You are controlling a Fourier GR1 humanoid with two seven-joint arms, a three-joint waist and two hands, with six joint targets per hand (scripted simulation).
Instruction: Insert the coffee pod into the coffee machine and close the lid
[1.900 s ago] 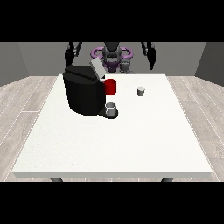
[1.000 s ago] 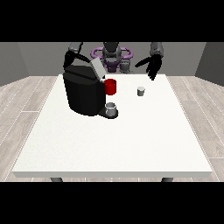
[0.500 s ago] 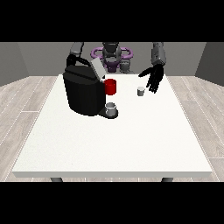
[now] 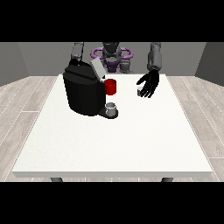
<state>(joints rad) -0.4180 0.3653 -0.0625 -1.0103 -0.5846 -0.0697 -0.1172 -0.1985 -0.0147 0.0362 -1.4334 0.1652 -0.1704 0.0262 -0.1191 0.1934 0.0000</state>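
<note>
Coffee pod work sits on your big white table (image 4: 113, 144), so start from that and go down in size. At the far left stands the black coffee machine (image 4: 84, 92), its grey lid (image 4: 97, 68) tilted up, a red part (image 4: 110, 86) on its front, and a small grey cup (image 4: 111, 107) on its tray. The hand at the view's right (image 4: 148, 84) hangs with fingers spread and pointing down, holding nothing, just right of the coffee pod (image 4: 140, 91), which stands on the table to the right of the machine. You should expect the pod to be light, stiff and easy to tip; take it by its sides. The hand at the view's left is hidden behind the machine, so you cannot tell its state.
</note>
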